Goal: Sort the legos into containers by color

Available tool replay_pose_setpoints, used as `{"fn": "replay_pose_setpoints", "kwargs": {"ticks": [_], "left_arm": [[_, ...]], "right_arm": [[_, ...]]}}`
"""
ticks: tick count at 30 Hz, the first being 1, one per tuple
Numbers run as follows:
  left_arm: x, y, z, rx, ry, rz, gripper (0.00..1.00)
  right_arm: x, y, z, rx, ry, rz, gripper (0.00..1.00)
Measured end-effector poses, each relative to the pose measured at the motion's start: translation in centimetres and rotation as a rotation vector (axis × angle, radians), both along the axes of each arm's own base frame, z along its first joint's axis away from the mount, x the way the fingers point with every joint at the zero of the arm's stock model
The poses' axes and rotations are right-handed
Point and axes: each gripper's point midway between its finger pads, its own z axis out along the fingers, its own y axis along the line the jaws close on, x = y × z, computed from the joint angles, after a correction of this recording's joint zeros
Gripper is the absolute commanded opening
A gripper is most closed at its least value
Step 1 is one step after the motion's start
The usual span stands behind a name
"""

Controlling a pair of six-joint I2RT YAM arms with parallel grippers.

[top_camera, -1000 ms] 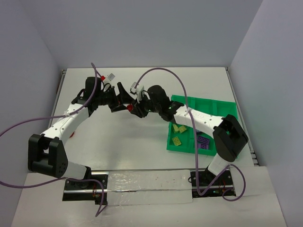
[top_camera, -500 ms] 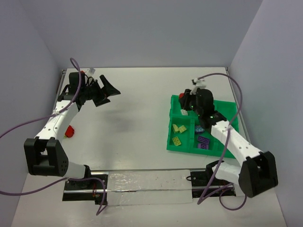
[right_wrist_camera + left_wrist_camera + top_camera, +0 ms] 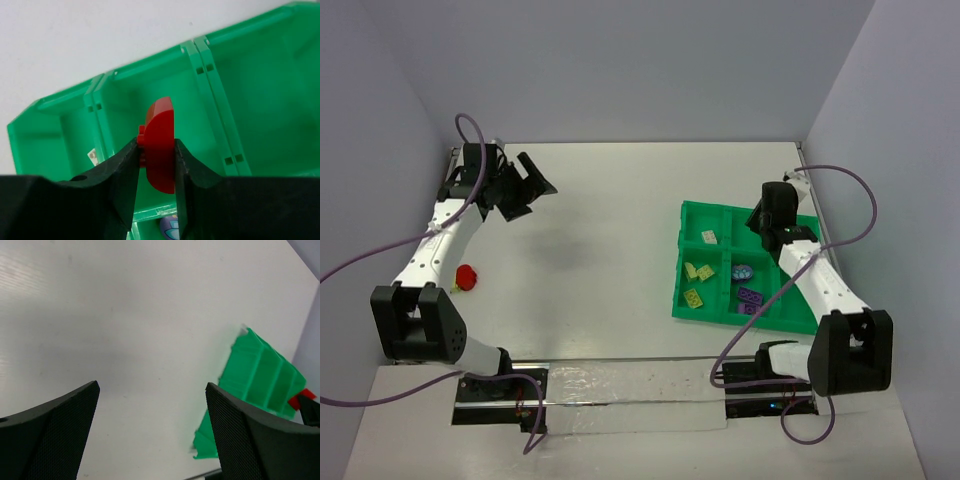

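My right gripper (image 3: 156,150) is shut on a red lego (image 3: 160,145) and holds it above the back compartments of the green tray (image 3: 692,210); from above the gripper (image 3: 775,215) hides the brick. The tray (image 3: 210,75) holds yellow-green legos (image 3: 698,271) in its left compartments, purple legos (image 3: 751,296) in a middle one, and a pale round piece (image 3: 743,271). Another red lego (image 3: 467,277) lies on the table at the left. My left gripper (image 3: 525,185) is open and empty at the far left; in its wrist view the gripper (image 3: 152,390) spans bare table.
The tray's corner (image 3: 260,370) shows at the right of the left wrist view. Walls close in the table at the back and sides. Purple cables trail from both arms.
Both arms have swung apart from the table's middle. The right gripper carried the red lego to the tray's back right. The left gripper pulled back to the far left and stands open.
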Motion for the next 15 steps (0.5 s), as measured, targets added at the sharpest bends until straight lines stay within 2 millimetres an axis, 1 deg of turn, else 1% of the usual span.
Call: {"fn": "replay_pose_setpoints", "kwargs": {"ticks": [1,5,9,12,15], "left_arm": [[0.1,0.6,-0.1,0.023,0.005,0.024,0.94],[-0.4,2.6,-1.0,0.094,0.048,0.099,0.94],[-0.9,4.2,-1.7,0.137,0.087,0.155,0.94],[-1.2,5.4,-2.2,0.163,0.113,0.197,0.95],[-1.4,7.0,-2.6,0.184,0.137,0.261,0.95]], "right_arm": [[0.1,0.0,-0.4,0.001,0.015,-0.004,0.57],[0.3,0.1,-1.1,0.012,0.042,-0.007,0.68],[0.7,0.2,-0.7,0.019,0.034,-0.002,0.70],[1.1,0.4,0.2,0.019,0.015,0.010,0.70],[1.2,0.8,1.2,0.014,-0.008,0.026,0.70]]}}
